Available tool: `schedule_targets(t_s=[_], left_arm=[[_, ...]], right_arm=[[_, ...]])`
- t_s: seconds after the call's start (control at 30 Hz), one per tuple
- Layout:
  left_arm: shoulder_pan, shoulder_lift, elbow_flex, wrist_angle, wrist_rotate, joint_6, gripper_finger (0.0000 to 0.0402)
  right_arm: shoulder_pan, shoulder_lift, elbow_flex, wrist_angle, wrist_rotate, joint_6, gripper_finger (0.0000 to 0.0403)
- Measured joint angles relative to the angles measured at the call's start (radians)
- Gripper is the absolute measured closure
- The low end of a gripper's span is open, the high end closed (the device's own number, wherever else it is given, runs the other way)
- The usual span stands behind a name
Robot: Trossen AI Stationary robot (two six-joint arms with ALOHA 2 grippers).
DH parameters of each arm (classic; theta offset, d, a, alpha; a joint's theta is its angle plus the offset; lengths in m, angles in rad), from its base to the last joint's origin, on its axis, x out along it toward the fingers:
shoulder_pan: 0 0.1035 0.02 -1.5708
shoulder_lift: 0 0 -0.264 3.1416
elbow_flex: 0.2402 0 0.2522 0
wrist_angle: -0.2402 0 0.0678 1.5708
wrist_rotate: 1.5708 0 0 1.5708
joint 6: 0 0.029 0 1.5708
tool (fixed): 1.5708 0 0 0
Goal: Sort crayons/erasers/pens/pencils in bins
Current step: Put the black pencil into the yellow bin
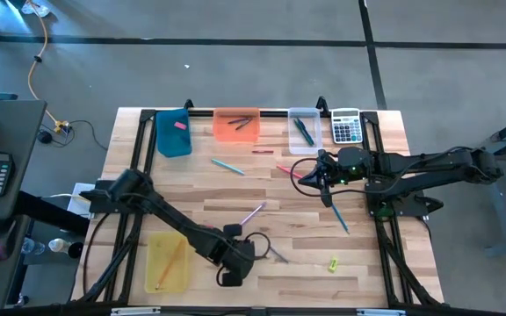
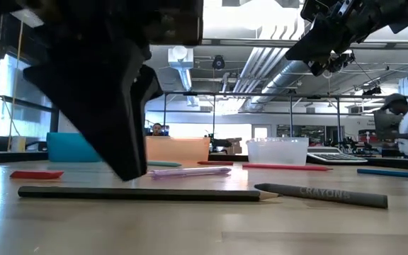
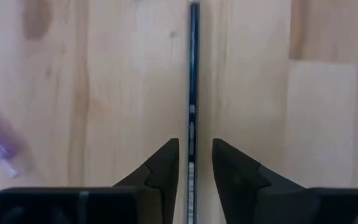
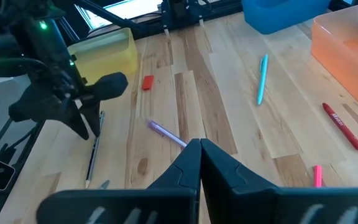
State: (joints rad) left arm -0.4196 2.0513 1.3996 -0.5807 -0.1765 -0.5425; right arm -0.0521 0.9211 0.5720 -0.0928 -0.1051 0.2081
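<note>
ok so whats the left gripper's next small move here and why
Probably close the fingers. The left gripper is open and low over the table, with the dark pencil running straight through the gap between its fingers. Nothing is clamped yet, so shutting on the pencil looks like the natural step before lifting.

The table (image 1: 235, 189) is made of pale wooden planks, smooth and lightly sheened, with grain and darker streaks seen in the left wrist view. Its edges are framed by black metal bars (image 1: 385, 237). The blue bin (image 1: 172, 139), orange bin (image 1: 235, 125) and yellow bin (image 1: 167, 263) are formed of translucent plastic; the clear bin (image 2: 278, 150) is seen as frosted plastic. The left gripper (image 3: 193, 163) is fitted with matt black fingers (image 3: 164, 163). The dark pencil (image 3: 192, 93) between them is given a glossy coat. The grey crayon (image 2: 323, 194) is wrapped in matt paper.
</note>
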Motion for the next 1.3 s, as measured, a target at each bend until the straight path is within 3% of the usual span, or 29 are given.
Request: schedule_targets(t_s=[0.43, 0.7, 0.9, 1.3], left_arm=[[0.008, 0.046, 0.004, 0.000, 0.073, -0.004, 0.0347], [0.023, 0.048, 0.003, -0.005, 0.142, -0.030, 0.0394], [0.024, 0.039, 0.004, -0.031, 0.156, -0.071, 0.0398], [-0.034, -0.058, -0.002, -0.087, -0.007, -0.418, 0.0400]], right_arm=[[0.000, 0.000, 0.000, 0.000, 0.000, 0.000, 0.0403], [0.000, 0.000, 0.000, 0.000, 0.000, -0.007, 0.0403], [0.000, 0.000, 0.000, 0.000, 0.000, -0.007, 0.0403], [0.000, 0.000, 0.000, 0.001, 0.000, -0.008, 0.0403]])
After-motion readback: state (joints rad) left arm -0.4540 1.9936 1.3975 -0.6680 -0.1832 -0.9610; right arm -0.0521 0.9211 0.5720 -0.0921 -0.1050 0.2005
